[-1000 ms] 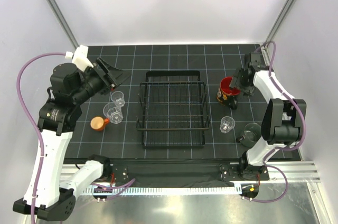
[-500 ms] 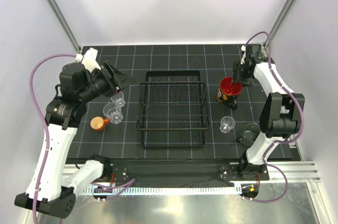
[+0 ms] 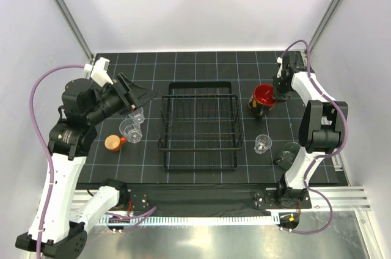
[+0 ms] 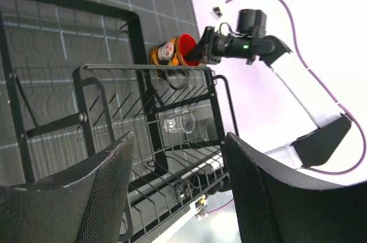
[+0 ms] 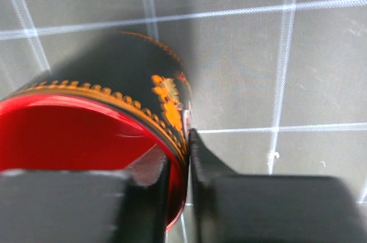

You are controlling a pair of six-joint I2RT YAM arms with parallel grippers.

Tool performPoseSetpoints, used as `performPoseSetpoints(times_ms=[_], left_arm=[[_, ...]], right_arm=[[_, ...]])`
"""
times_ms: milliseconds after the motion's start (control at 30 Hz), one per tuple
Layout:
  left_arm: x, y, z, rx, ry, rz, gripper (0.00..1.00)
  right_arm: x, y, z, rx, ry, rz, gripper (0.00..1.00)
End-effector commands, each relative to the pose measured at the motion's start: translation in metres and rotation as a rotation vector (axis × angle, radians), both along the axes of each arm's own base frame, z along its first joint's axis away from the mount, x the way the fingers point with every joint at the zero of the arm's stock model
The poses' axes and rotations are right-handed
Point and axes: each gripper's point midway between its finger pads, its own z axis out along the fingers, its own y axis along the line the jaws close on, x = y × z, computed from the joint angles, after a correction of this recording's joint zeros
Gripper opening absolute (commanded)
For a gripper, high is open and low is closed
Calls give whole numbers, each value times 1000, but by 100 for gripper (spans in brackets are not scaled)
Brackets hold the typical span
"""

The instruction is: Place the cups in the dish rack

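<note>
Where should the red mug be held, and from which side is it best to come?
By its rim wall, from above: the mug stands with its wide red mouth open upward, so one finger fits inside and one outside. The right fingers pinch it just so, on the side away from the rack.

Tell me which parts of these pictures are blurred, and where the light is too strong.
Right wrist view: the right gripper and the near rim of the mug it pinches are blurred; the mat lines are sharper. Left wrist view: the wall is washed out white, the open left gripper dark. Top view: sharp, with reflections on the metal strip.
</note>
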Motion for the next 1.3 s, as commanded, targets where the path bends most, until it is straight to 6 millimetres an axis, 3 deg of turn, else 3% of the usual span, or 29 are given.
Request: performPoseSetpoints(times_ms=[0, 133, 267, 300, 367, 400, 467, 500, 600, 633, 667, 733, 767, 867, 1000, 1033, 1133, 1167, 1233, 1267], left_arm=[[-2, -5, 20, -41, -66, -29, 63], [-2, -10, 30, -72, -78, -49, 63], [-5, -17, 46, -126, -92, -92, 63], [-6, -19, 51, -152, -88, -101, 63], [-9, -25, 64, -188, -114, -141, 64], [-10, -28, 69, -221, -103, -158, 64], [-8, -33, 83, -259, -128, -194, 63], [-12, -37, 87, -276, -130, -228, 56], [-8, -51, 98, -301, -153, -259, 59], [-1, -58, 101, -294, -158, -267, 62], [-8, -76, 101, -294, -144, -325, 66], [-6, -96, 105, -281, -156, -356, 69], [-8, -115, 106, -278, -147, -403, 70], [0, -133, 117, -267, -194, -402, 73], [0, -147, 129, -310, -262, -400, 77], [-3, -154, 138, -351, -304, -418, 78], [-13, -174, 134, -407, -320, -458, 79], [-14, -177, 142, -432, -363, -452, 80], [-21, -193, 133, -442, -373, -478, 81], [-23, -195, 140, -472, -411, -474, 80]], right_arm=[[18, 4, 23, 27, -89, -36, 5], [19, 11, 44, 72, -147, -61, 4], [23, 19, 87, 126, -272, -96, 4], [25, 21, 113, 142, -338, -89, 4], [28, 26, 143, 182, -411, -104, 4], [31, 31, 178, 209, -493, -91, 4], [31, 38, 215, 259, -568, -83, 4], [32, 49, 246, 312, -633, -40, 4], [23, 76, 314, 465, -792, 54, 4], [11, 92, 337, 546, -828, 121, 4], [9, 100, 359, 616, -878, 140, 4], [-6, 121, 390, 740, -908, 246, 4], [-11, 129, 409, 814, -934, 276, 4], [-34, 153, 448, 984, -974, 404, 4], [-65, 179, 485, 1127, -1040, 571, 4], [-79, 194, 495, 1155, -1069, 652, 4], [-100, 209, 506, 1212, -1071, 725, 4], [-105, 212, 507, 1216, -1086, 749, 4], [-121, 220, 509, 1237, -1100, 794, 4], [-120, 221, 500, 1247, -1085, 786, 4]])
